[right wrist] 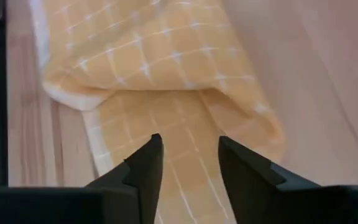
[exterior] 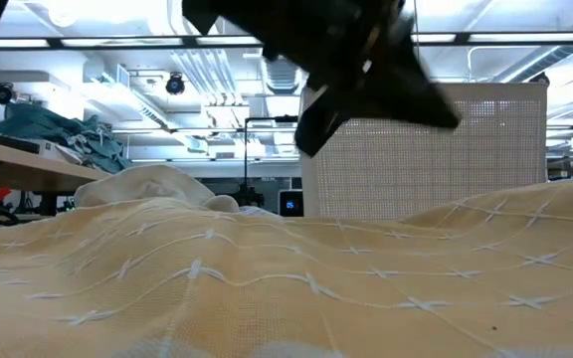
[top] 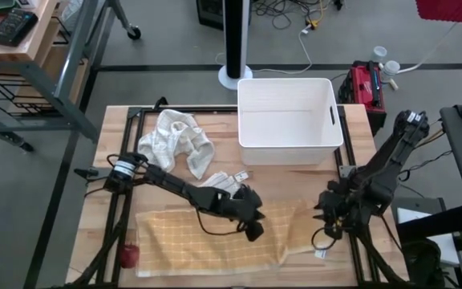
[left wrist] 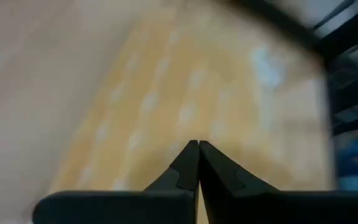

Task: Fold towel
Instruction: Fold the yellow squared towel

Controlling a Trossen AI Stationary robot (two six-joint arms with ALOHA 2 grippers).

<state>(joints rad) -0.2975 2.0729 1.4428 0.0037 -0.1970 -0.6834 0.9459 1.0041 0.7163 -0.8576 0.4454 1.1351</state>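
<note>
A yellow checked towel (top: 207, 241) lies spread along the table's near edge, rumpled in low waves (exterior: 286, 278). Its right end is folded over, with the upper layer (right wrist: 154, 50) lying on a lower strip (right wrist: 166, 143). My left gripper (top: 253, 230) is shut and empty above the towel's middle (left wrist: 198, 144). In the low view it hangs clear above the cloth (exterior: 351, 60). My right gripper (top: 325, 221) is open at the towel's right end. Its two fingers (right wrist: 189, 149) stand over the lower strip with nothing between them.
A white bin (top: 251, 120) stands at the far centre-right of the table. A crumpled white cloth (top: 179, 140) lies far left of centre. A small red thing (top: 128, 255) sits by the towel's near left corner. Black frame rails run along the table's sides.
</note>
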